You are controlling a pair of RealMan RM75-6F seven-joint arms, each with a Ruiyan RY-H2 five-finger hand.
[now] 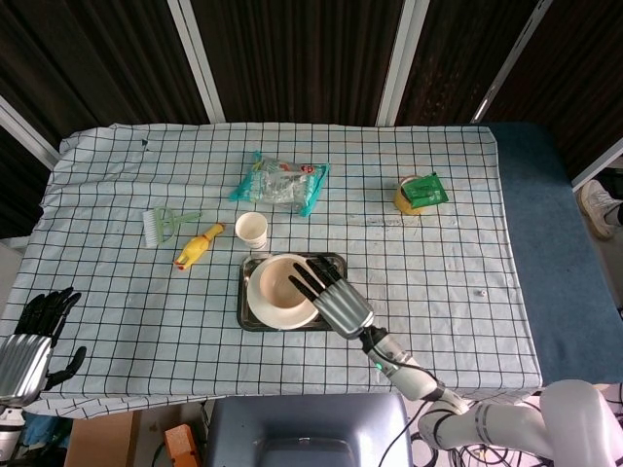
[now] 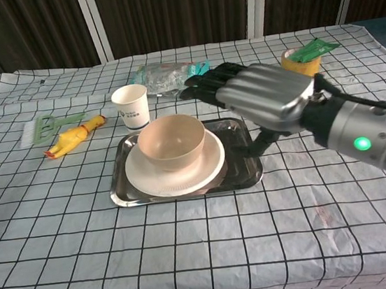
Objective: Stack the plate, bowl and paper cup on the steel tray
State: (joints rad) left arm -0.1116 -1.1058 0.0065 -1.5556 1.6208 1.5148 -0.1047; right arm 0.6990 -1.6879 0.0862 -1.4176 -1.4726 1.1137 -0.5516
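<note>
A beige bowl point(image 1: 280, 281) point(image 2: 171, 141) sits in a white plate point(image 1: 261, 309) point(image 2: 182, 173), and the plate lies on the steel tray point(image 1: 243, 295) point(image 2: 123, 175). The white paper cup point(image 1: 251, 231) point(image 2: 130, 106) stands upright on the cloth just behind the tray's left corner. My right hand point(image 1: 333, 301) point(image 2: 261, 94) hovers open over the tray's right side, fingers spread, holding nothing and clear of the bowl. My left hand point(image 1: 31, 341) hovers at the table's near left edge, fingers apart and empty.
A yellow rubber chicken point(image 1: 198, 246) point(image 2: 74, 138) and a green brush point(image 1: 164, 224) point(image 2: 43, 127) lie left of the cup. A clear snack bag point(image 1: 281, 182) point(image 2: 167, 73) lies behind it. A yellow tape roll with a green packet point(image 1: 420, 193) point(image 2: 302, 61) sits at the far right.
</note>
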